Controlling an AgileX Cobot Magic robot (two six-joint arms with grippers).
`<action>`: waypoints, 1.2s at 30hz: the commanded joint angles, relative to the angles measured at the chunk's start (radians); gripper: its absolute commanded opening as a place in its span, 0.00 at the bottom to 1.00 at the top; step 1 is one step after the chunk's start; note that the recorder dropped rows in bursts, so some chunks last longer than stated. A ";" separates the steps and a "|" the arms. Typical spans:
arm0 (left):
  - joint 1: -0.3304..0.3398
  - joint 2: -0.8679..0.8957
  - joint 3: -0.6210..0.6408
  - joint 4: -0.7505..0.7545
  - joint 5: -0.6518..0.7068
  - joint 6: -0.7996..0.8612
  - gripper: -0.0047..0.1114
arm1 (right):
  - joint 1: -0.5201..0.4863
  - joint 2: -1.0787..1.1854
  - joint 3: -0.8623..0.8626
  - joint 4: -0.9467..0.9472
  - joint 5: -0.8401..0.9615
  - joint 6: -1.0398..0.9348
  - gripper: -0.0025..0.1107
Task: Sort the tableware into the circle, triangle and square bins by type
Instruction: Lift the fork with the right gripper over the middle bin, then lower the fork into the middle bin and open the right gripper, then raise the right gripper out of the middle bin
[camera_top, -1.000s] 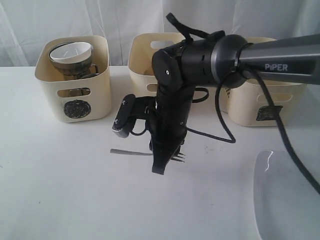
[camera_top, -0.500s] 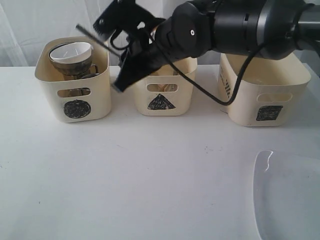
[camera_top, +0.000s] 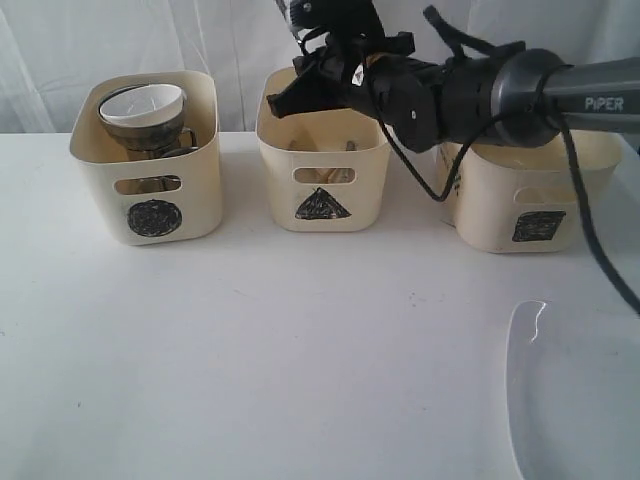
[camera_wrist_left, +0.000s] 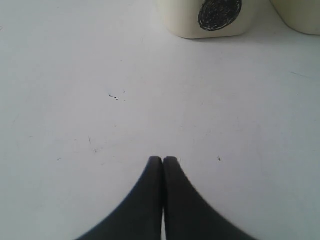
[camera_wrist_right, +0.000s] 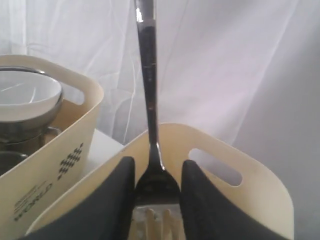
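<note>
Nearest, the white plate (camera_top: 575, 400) lies at the table (camera_top: 300, 340)'s right edge, with bare tabletop alongside for moving. The left gripper (camera_wrist_left: 163, 160) hovers closed and empty. Farther back, the right gripper (camera_wrist_right: 157, 167) pinches the fork (camera_wrist_right: 148, 75) by its neck over the triangle bin (camera_top: 285, 190) (handle jutting past the fingertips). If it is released off-centre, the handle could catch the rim and tip out toward 1 neighbouring bin.

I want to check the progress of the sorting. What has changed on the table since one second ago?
The right gripper lifted the fork off the table and swung it up and back. It now grips the fork over the triangle bin, not yet released. The circle bin with its contents, the square bin and the white plate stayed in place.
</note>
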 joint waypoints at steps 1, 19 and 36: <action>-0.006 -0.004 0.003 -0.004 0.000 -0.003 0.04 | -0.029 0.088 0.000 -0.002 -0.166 -0.033 0.02; -0.006 -0.004 0.003 -0.004 0.000 -0.003 0.04 | -0.044 0.145 -0.002 0.250 -0.153 -0.018 0.52; -0.006 -0.004 0.003 -0.004 0.000 -0.003 0.04 | -0.080 -0.291 0.000 0.185 0.549 -0.110 0.36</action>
